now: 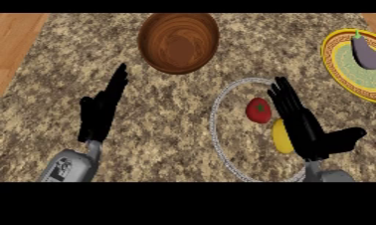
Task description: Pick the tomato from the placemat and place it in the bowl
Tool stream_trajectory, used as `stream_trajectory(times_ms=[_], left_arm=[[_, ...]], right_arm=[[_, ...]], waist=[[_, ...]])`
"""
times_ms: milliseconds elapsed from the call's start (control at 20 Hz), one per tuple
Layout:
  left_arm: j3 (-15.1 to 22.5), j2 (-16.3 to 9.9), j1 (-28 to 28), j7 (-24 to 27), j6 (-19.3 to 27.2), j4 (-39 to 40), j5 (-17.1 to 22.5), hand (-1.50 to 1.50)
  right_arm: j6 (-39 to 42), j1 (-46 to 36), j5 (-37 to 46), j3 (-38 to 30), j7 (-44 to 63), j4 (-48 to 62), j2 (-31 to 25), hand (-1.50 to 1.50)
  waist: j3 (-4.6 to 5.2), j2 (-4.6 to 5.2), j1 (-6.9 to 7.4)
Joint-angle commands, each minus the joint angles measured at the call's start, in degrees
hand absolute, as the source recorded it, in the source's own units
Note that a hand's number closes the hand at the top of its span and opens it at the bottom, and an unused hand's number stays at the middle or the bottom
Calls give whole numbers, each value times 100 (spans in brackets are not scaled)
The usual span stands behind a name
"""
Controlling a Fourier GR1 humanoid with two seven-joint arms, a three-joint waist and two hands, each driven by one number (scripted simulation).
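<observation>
A red tomato (pixel 258 110) lies on a round placemat (pixel 220 119) whose surface looks like the counter, edged by a pale ring. A brown wooden bowl (pixel 178 42) stands at the back, left of the mat, with nothing in it. My right hand (pixel 305 124) hovers over the mat just right of the tomato, fingers straight and pointing away, thumb spread to the right; it holds nothing. My left hand (pixel 103 107) is open at the lower left, fingers up, well away from the tomato.
A yellow fruit (pixel 281 137) lies on the mat, partly under my right hand. A yellow patterned plate (pixel 339 64) with a purple eggplant (pixel 363 52) sits at the right edge. Wooden surface (pixel 18 40) borders the counter on the left.
</observation>
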State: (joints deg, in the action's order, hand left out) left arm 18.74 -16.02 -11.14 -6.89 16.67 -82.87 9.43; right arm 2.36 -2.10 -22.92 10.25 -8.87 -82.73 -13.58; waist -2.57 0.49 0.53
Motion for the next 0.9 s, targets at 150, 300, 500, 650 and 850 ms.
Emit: stream_trajectory(times_ms=[150,300,500,650,850], left_arm=[[-1036,-607,-460,525,-6,-240,142,0],[-1112,-668,-456,511,24,-279,162,0],[-1564,-835,-315,758,-154,-394,498,0],[-1864,-950,-233,823,-399,-410,798,0],[-2011,-1023,-123,893,-433,-382,795,0]], right_arm=[[-583,-1305,688,657,89,-370,723,-150],[-1109,-1609,2425,455,92,-111,-839,-150],[-3415,-1447,3506,739,-174,-215,570,-150],[-4039,-1170,4627,1547,108,-263,808,-150],[-3863,-1278,5961,2078,2019,-850,535,-150]], waist=[[274,-67,238],[472,-257,205],[302,-135,96],[283,-106,-8],[291,-147,-152]])
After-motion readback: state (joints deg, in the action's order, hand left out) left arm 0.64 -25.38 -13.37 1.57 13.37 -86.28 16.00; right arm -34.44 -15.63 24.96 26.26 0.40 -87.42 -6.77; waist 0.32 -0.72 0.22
